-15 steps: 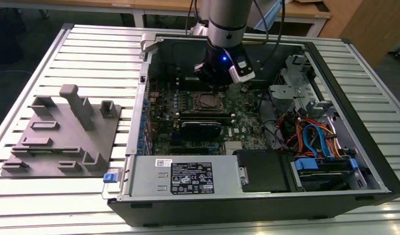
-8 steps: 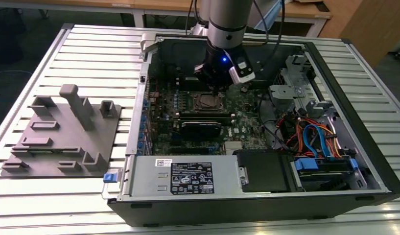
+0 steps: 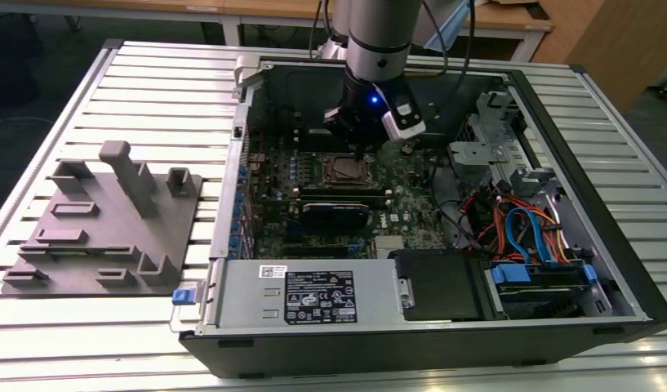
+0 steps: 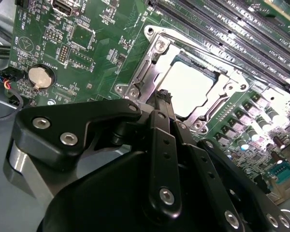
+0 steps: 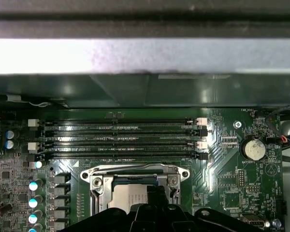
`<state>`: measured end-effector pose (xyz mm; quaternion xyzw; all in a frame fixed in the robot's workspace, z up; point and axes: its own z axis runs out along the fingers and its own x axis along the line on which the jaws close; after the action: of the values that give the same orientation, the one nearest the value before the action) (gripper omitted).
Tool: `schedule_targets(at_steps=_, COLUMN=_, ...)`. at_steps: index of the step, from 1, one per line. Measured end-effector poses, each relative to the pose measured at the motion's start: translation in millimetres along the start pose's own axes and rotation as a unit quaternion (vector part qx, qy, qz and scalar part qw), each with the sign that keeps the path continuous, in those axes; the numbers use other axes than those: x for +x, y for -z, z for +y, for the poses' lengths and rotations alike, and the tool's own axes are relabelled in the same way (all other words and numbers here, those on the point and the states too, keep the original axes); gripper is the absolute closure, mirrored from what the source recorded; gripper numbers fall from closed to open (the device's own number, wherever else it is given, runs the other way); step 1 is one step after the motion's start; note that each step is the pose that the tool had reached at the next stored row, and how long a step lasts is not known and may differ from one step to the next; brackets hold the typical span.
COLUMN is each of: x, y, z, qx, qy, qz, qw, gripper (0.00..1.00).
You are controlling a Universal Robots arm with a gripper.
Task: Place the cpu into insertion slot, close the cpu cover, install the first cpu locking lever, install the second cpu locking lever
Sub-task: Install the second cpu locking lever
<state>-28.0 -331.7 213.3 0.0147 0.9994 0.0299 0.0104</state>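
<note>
The cpu (image 4: 191, 87) lies flat in the insertion slot (image 4: 154, 46) on the green motherboard, its pale metal top showing through the window of the cpu cover (image 4: 227, 77). That silvery frame lies down over the socket. My gripper (image 4: 163, 96) is shut, its black fingertips pressed together right at the socket's edge, with nothing visible between them. In the exterior view the gripper (image 3: 361, 151) hangs inside the open computer case just above the socket (image 3: 339, 170). The first wrist view has the cpu (image 5: 128, 198) partly hidden behind the gripper (image 5: 152, 193).
Long black memory slots (image 5: 121, 137) run beside the socket, and a coin battery (image 5: 253, 149) sits nearby. A black card (image 3: 335, 214), the power supply (image 3: 306, 296) and coloured cables (image 3: 518, 229) crowd the case. A grey fixture plate (image 3: 104, 220) lies on the table at the exterior view's left.
</note>
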Motion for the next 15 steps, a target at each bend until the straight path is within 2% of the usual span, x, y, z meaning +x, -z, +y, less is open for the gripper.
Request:
schedule_targets(at_steps=6, x=-0.1, y=0.3, z=-4.1, qx=0.0001, qy=0.000, qz=0.0000, qw=1.00000, gripper=0.90)
schedule_targets(at_steps=15, x=-0.1, y=0.3, z=-4.9, qx=0.0001, qy=0.000, qz=0.0000, qw=1.00000, gripper=0.90)
